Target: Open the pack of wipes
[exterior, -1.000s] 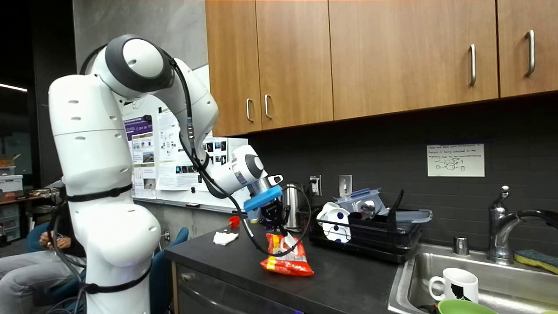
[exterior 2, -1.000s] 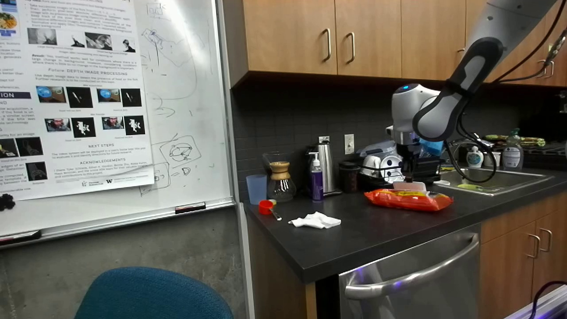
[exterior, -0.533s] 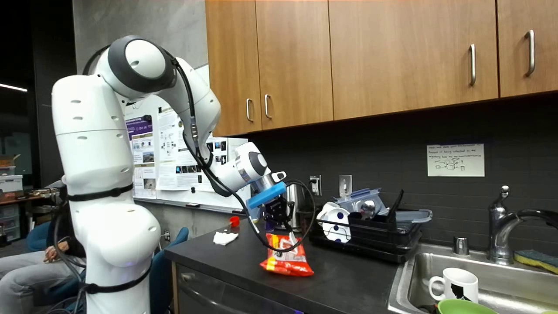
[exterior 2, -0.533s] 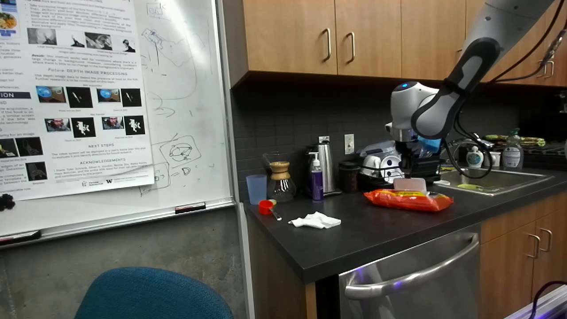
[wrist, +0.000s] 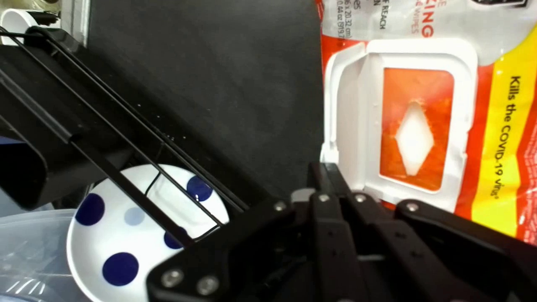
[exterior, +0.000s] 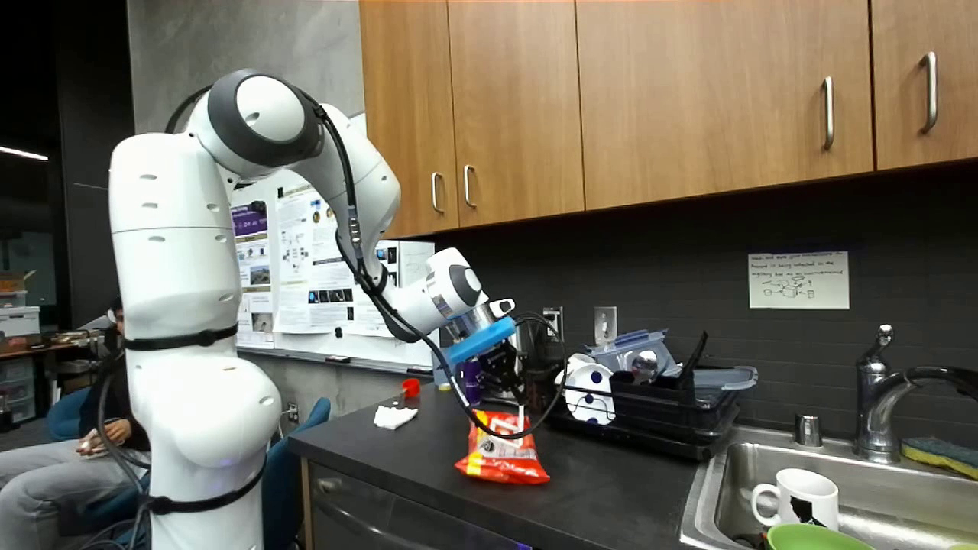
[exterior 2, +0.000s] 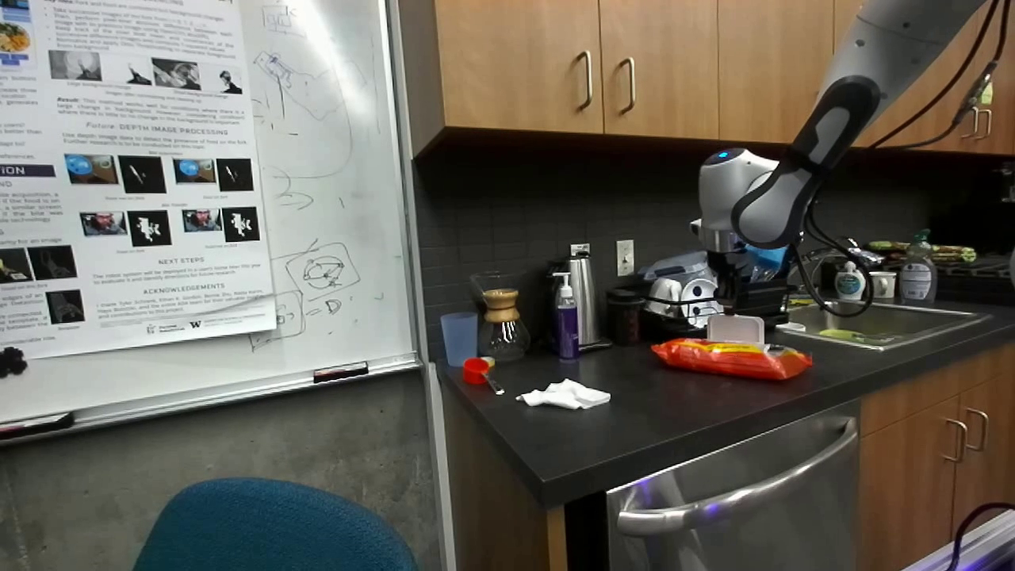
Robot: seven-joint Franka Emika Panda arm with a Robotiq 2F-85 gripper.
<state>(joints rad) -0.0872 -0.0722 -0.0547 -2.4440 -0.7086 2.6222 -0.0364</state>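
Pack of wipes (exterior 2: pixel 729 365) lies face up on the dark surface (exterior 2: pixel 603 440) near the dish rack (exterior: pixel 661 420); cabinets (exterior: pixel 726 92) hang above the rack, the sink (exterior: pixel 707 496) beside it. Open surface parts pack from rack and from front edge. The long axis slants to the rack; the lid (wrist: pixel 351 121) stands raised on the rack side. Beside the lid, the claw (wrist: pixel 324 168) is pressed together; contact is unclear.
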